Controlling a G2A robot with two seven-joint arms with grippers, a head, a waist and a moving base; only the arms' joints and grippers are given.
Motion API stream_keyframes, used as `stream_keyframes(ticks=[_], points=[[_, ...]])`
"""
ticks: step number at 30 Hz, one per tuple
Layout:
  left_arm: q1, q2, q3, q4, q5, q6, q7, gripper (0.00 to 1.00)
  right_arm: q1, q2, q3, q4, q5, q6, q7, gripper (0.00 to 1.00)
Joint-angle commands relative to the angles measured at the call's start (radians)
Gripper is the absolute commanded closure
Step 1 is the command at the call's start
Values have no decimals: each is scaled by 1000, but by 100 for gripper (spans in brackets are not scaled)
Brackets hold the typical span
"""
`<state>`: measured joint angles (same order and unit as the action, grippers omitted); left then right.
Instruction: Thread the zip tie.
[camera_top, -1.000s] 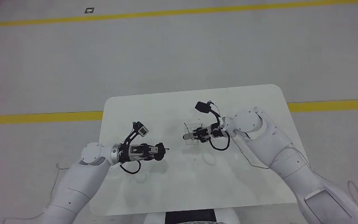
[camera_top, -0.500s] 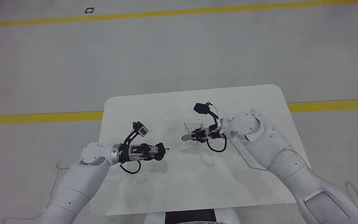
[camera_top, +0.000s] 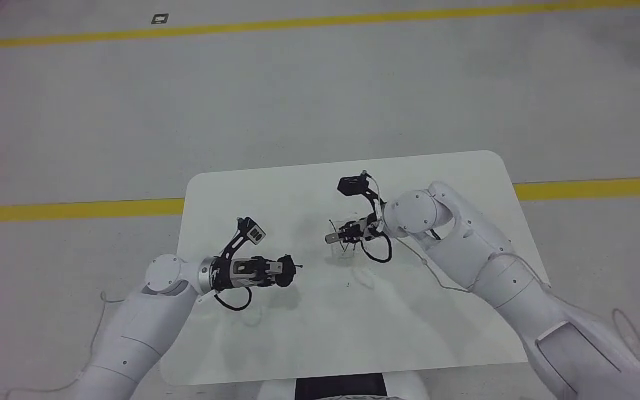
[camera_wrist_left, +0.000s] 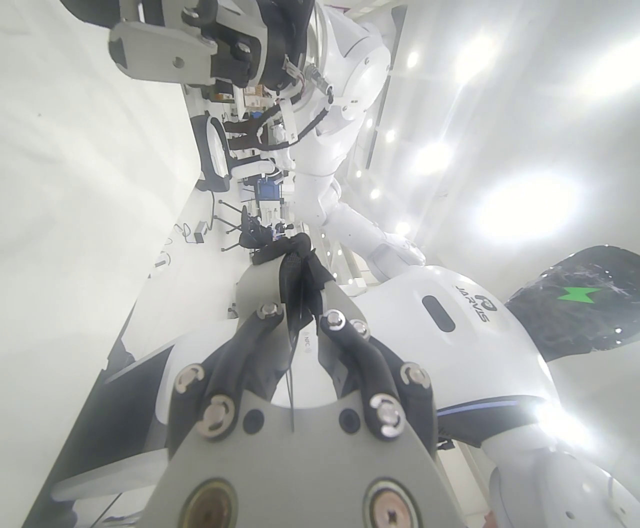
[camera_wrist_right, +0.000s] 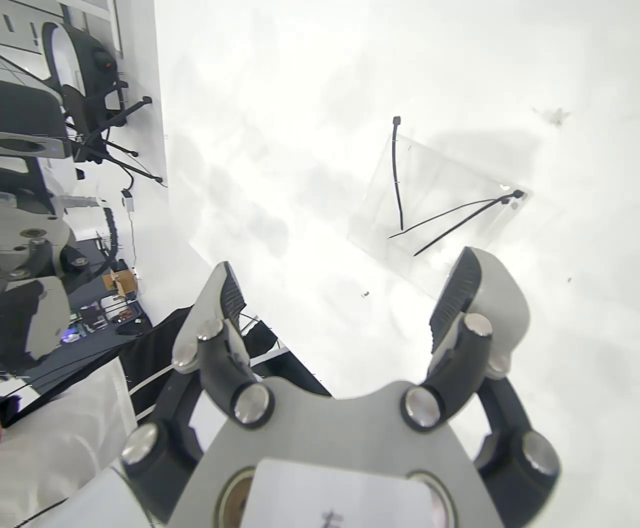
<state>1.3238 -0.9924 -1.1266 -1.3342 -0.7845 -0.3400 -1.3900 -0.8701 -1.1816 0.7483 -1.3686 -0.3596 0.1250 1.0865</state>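
White tabletop carries a clear tray with three loose black ties lying on it. Just above the tray hangs the right claw, fingers spread and holding nothing. Well apart from the tray, the left claw is clenched on one zip tie, a thin strand running back between its fingers. Threading looks not yet begun; next, the right claw likely goes down to pick up a loose tie from the tray, which needs fine alignment
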Motion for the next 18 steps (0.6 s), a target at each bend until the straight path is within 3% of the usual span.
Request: stream_keyframes(ticks=[1,13,18], points=[[0,0,0,0,0,0,0,100,9,-7,-9,17,20,-17,-3,0],[0,0,0,0,0,0,0,100,3,-12,-21,26,12,-36,-14,0],[0,0,0,0,0,0,0,100,37,-29,-52,69,3,-51,0,0]])
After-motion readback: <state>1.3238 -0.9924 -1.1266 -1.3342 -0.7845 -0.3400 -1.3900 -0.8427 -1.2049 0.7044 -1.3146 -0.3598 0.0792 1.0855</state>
